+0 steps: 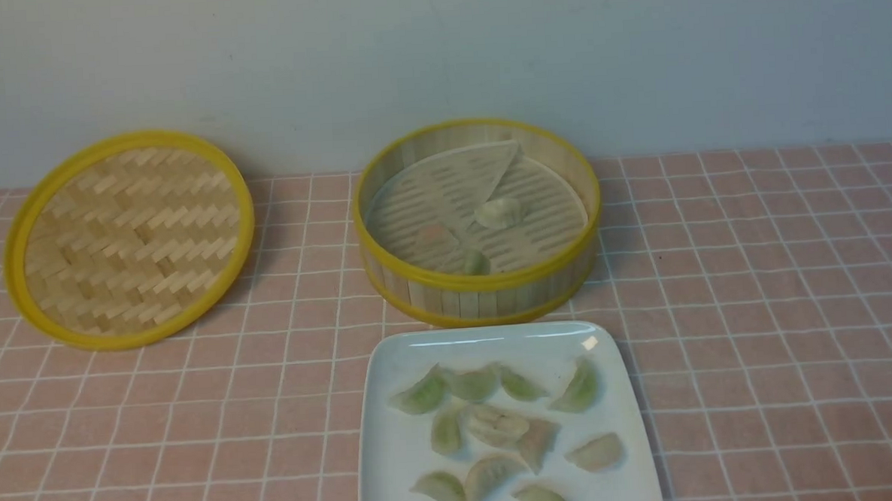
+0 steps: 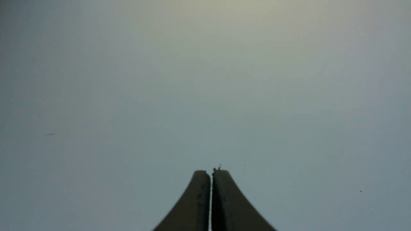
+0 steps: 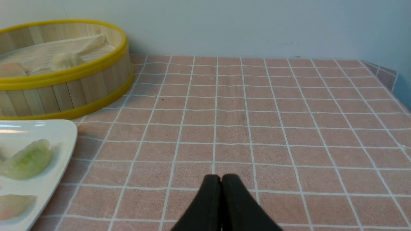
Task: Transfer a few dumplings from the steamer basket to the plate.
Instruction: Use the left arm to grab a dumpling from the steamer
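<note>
The steamer basket [image 1: 485,283] stands at the middle back with three dumplings [image 1: 498,212] on its pale liner. The white plate [image 1: 395,463] lies in front of it and holds several dumplings [image 1: 499,427]. Neither gripper shows in the front view. My left gripper [image 2: 211,171] is shut and empty, facing only a blank grey surface. My right gripper [image 3: 221,176] is shut and empty, low over the pink cloth to the right of the plate [image 3: 61,134] and the basket [image 3: 80,86]. A pale green dumpling [image 3: 27,160] lies near the plate's edge there.
The flat woven lid [image 1: 129,238] leans at the back left. A pink checked cloth [image 1: 779,304] covers the table; its right edge shows in the right wrist view [image 3: 398,96]. A grey wall [image 1: 437,55] stands right behind the basket.
</note>
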{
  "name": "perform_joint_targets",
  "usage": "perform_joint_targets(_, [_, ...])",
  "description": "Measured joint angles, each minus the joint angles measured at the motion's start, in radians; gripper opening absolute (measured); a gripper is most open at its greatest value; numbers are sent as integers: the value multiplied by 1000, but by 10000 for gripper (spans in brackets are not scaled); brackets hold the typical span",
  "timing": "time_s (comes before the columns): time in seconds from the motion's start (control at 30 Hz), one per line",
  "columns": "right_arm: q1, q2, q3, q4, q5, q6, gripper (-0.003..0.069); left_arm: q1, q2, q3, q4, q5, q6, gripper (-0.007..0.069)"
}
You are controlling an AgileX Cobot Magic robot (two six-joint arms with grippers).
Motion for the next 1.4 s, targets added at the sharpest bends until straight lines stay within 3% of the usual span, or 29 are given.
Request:
perform_joint_targets(0.17, [0,0,6,151,-142,69,-15,0,43,-131,-6,70,-91,-6])
perform_joint_targets(0.2, [0,0,6,256,-255,115,-15,0,104,-253,-1,177,-105,-6])
perform_joint_targets(0.23, [0,0,6,256,-255,115,-15,0,113,-268,0,195,-105,-6])
perform_joint_targets(0.27, [0,0,6,338,-342,144,-15,0,217,-402,28,391,-109,-6])
perform_joint_targets(0.33, [0,0,6,412,-429,157,-15,0,334,-571,55,611,-105,-6])
perform_joint_targets(0.47, [0,0,6,473,-528,167,-15,0,674,-936,76,1212,-59,-6])
perform_joint_targets(0.53, [0,0,6,489,-548,188,-15,0,841,-1053,72,1427,-7,-6])
perform_joint_targets(0.6, [0,0,6,494,-550,211,-15,0,976,-1129,64,1542,55,-6])
perform_joint_targets(0.67, [3,0,-13,495,-492,235,-15,-5,1060,-1164,61,1582,105,-6])
perform_joint_targets(0.77, [47,60,-202,424,-181,222,-15,-74,1270,-1209,71,1606,195,-6])
perform_joint_targets(0.9, [105,227,-445,333,140,135,-15,-170,1422,-1261,88,1586,246,-6])
perform_joint_targets(1.03, [162,536,-763,273,584,-12,-15,-257,1598,-1424,88,1557,310,-6])
perform_joint_targets(1.1, [166,659,-864,258,728,-69,-15,-275,1673,-1519,88,1553,327,-6])
perform_joint_targets(1.2, [168,797,-959,250,824,-138,-15,-286,1799,-1648,88,1553,366,-6])
perform_joint_targets(1.4, [168,913,-992,292,837,-178,-15,-292,2100,-1941,89,1583,440,41])
